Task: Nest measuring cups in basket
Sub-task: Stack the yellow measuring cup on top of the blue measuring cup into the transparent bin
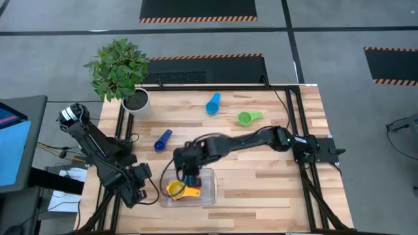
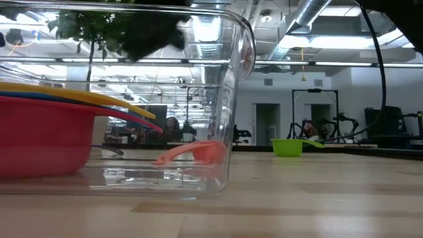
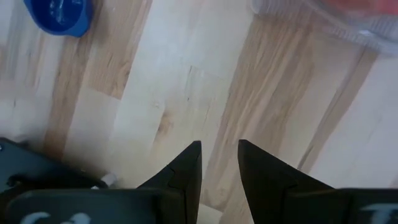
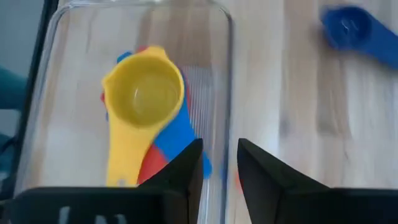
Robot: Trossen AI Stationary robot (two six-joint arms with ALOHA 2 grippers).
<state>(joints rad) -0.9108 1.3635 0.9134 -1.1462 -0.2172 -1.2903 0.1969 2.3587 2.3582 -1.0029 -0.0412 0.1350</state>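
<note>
The clear basket [image 1: 210, 189] [image 2: 231, 99] [image 4: 230, 74] stands near the table's near edge. In it a yellow cup [image 1: 175, 189] [image 4: 144, 93] sits nested on a blue cup [image 4: 180, 134] and a red one [image 2: 39, 135]. An orange cup [image 2: 198, 152] lies on the table just behind the basket. My right gripper [image 1: 187, 171] [image 4: 220, 146] hovers above the basket's far side, partly open and holding nothing. My left gripper [image 1: 140, 175] [image 3: 219, 146] waits open, left of the basket. A dark blue cup [image 1: 162, 140], a light blue cup [image 1: 213, 103] and a green cup [image 1: 247, 117] [image 2: 289, 146] lie on the table.
A white pot with a green plant [image 1: 135, 101] stands at the table's far left corner. Bare wood lies right of the basket and between it and the green cup. Black frame rails [image 1: 302, 130] run along the table's right side.
</note>
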